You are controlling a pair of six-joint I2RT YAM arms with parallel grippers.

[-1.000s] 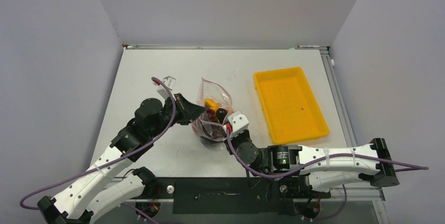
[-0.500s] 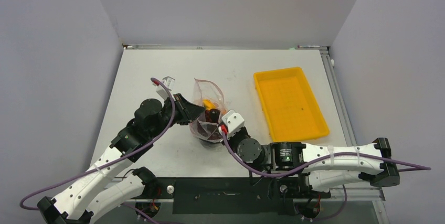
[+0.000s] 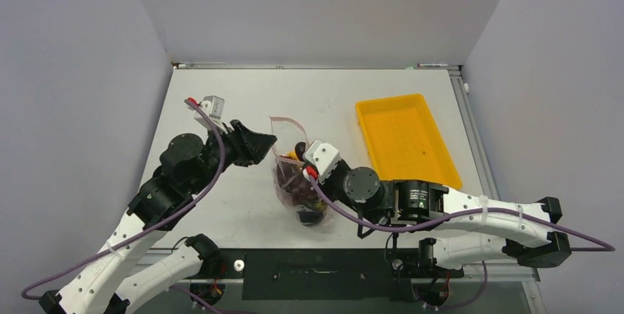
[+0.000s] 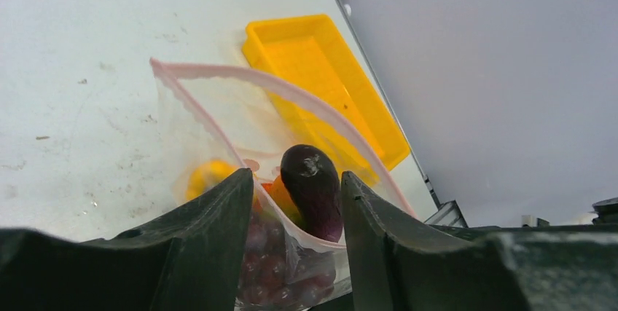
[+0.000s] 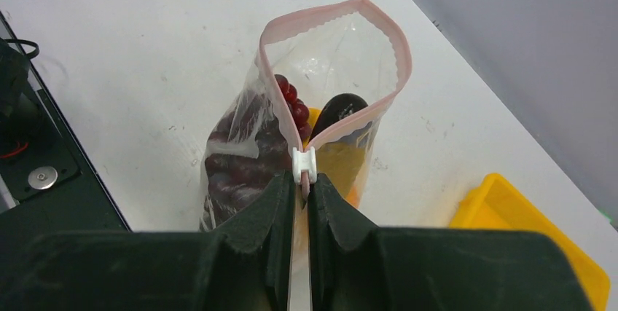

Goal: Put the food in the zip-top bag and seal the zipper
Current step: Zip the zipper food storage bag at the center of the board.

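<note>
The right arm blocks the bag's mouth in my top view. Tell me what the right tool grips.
Observer: In the right wrist view, the right tool is shut on the zipper, just behind its white slider.
Operator: Report how far it is sealed.
Observer: Past the slider, the zip-top bag's mouth gapes wide open.
Operator: Now check the left tool.
Observer: In the left wrist view, the left tool is open, holding nothing, facing the bag.

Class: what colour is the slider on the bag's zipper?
The slider is white, on a pink zipper. It shows best in the right wrist view.
</note>
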